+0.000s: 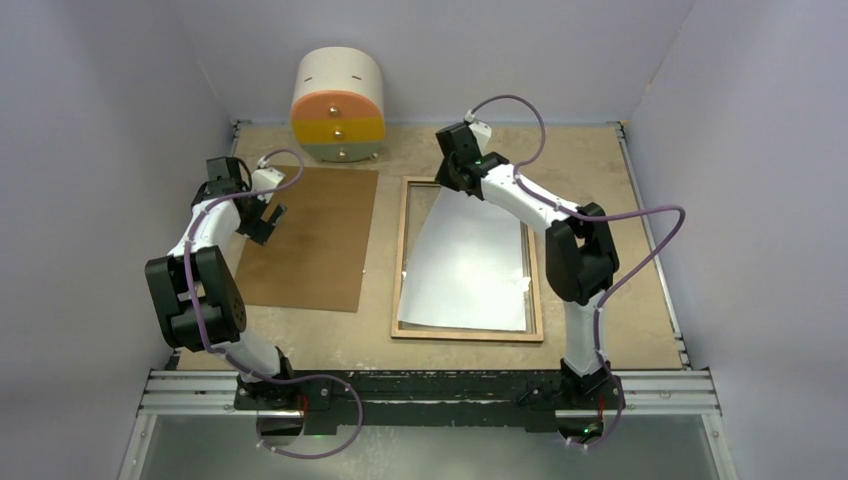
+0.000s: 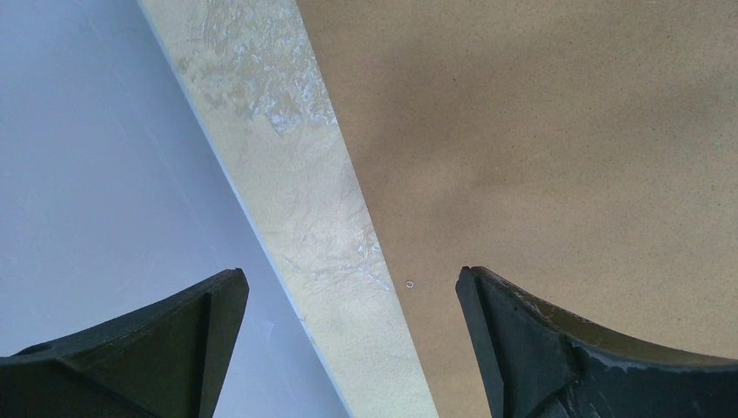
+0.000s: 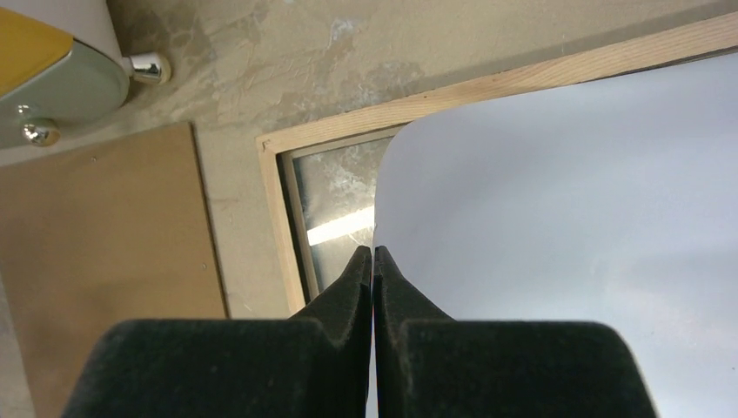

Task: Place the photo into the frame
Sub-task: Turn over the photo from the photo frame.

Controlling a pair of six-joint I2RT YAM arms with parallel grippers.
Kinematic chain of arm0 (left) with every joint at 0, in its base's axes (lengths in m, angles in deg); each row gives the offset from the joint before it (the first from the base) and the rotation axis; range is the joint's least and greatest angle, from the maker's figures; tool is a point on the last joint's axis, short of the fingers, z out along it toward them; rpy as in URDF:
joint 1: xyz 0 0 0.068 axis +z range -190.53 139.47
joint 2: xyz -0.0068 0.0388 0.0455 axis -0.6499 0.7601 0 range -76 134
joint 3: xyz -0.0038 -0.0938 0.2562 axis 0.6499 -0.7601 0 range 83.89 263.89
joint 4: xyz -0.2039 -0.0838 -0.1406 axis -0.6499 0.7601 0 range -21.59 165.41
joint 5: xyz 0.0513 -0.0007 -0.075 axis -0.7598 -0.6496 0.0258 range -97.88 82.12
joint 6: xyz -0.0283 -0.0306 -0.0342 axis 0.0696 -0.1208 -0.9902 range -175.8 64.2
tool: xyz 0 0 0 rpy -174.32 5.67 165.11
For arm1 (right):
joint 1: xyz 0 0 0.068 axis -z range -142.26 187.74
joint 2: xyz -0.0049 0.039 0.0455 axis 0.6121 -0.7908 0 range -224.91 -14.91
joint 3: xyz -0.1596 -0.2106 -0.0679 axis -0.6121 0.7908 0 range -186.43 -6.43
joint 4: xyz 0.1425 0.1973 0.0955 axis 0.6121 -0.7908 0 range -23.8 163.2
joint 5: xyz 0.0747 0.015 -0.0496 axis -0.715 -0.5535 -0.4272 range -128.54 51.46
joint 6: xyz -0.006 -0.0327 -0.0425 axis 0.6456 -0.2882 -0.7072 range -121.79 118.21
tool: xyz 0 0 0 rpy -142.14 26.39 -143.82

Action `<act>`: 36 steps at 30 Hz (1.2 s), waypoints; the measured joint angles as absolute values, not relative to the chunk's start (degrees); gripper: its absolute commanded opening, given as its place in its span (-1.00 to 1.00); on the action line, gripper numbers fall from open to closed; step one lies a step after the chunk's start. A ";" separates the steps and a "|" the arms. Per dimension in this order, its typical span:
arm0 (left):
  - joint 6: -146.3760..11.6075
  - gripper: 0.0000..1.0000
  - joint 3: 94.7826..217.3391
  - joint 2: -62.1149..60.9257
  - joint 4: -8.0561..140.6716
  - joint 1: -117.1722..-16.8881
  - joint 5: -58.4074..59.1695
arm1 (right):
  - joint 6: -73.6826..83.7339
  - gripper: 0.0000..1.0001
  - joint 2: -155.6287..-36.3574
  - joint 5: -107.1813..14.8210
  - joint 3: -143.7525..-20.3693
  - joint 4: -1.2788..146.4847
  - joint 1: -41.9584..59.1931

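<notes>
Over the frame (image 1: 466,334), right jaws clamp the photo (image 1: 470,270); left of the frame, left jaws gape above a brown board (image 1: 320,240).

The photo (image 1: 470,265) showed a plain white face inside the frame (image 1: 400,260) of light-brown wood. At nine o'clock from it lay a flat brown board (image 1: 312,240). At eleven o'clock, a cream drum (image 1: 337,100) bore orange, yellow and grey-green bands. The table (image 1: 590,160) was mottled tan.
</notes>
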State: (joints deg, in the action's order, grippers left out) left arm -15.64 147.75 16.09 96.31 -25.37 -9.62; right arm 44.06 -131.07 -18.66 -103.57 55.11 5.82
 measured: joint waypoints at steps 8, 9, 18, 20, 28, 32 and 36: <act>-15.62 1.00 147.75 16.09 96.33 -25.37 -9.62 | 40.62 -1.00 -131.14 -20.10 -103.61 53.01 5.82; -15.62 1.00 147.75 16.09 96.33 -25.37 -9.62 | 40.47 -1.00 -131.14 -20.08 -103.61 52.77 5.82; -15.53 1.00 147.75 16.09 96.36 -25.37 -9.60 | 40.71 -1.00 -131.14 -18.75 -103.44 51.94 5.82; -15.47 1.00 147.75 16.09 96.40 -25.37 -9.60 | 41.13 -0.45 -131.14 -18.44 -103.42 51.94 5.82; -14.40 1.00 147.75 16.09 96.97 -25.37 -9.55 | 41.96 0.32 -131.14 -18.35 -103.40 52.86 5.82; -14.16 1.00 147.75 16.09 97.23 -25.37 -9.53 | 41.94 0.70 -131.14 -18.59 -102.96 53.47 5.82; -14.13 1.00 147.72 16.09 97.25 -25.37 -9.42 | 41.89 0.97 -131.14 -18.59 -102.50 53.76 5.82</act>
State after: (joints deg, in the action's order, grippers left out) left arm -14.13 147.72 16.09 97.25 -25.37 -9.42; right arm 41.89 -131.14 -18.59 -102.50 53.76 5.82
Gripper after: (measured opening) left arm 0.996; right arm 0.891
